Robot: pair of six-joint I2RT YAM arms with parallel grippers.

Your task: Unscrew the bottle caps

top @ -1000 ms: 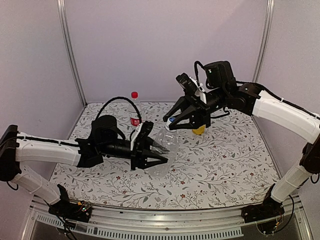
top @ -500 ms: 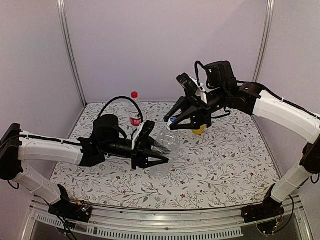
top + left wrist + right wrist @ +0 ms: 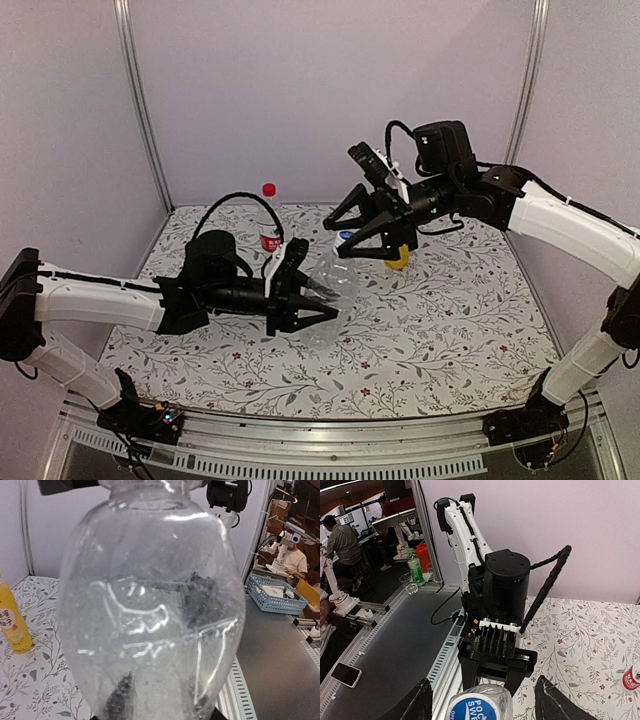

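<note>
My left gripper (image 3: pixel 316 288) is shut on the body of a clear unlabelled bottle (image 3: pixel 328 292), held tilted above the table. This bottle (image 3: pixel 150 605) fills the left wrist view, and my dark fingers (image 3: pixel 117 702) show through its base. Its blue cap (image 3: pixel 345 237) sits between the spread fingers of my right gripper (image 3: pixel 341 238), which is open. In the right wrist view the blue cap (image 3: pixel 473 710) is low in the middle, with a gap to each finger. A red-capped bottle (image 3: pixel 270 232) stands at the back left. A yellow-orange bottle (image 3: pixel 398 260) stands behind my right gripper.
The flowered table cloth (image 3: pixel 450 320) covers the work surface, inside a booth with metal posts (image 3: pixel 140 110) at the back corners. The yellow-orange bottle (image 3: pixel 12 625) stands right of the held bottle. A blue basket (image 3: pixel 275 595) lies beyond the table.
My right gripper has opened off the blue cap and its fingers now stand apart on either side. The left gripper keeps its hold on the clear bottle, shifted only slightly.
</note>
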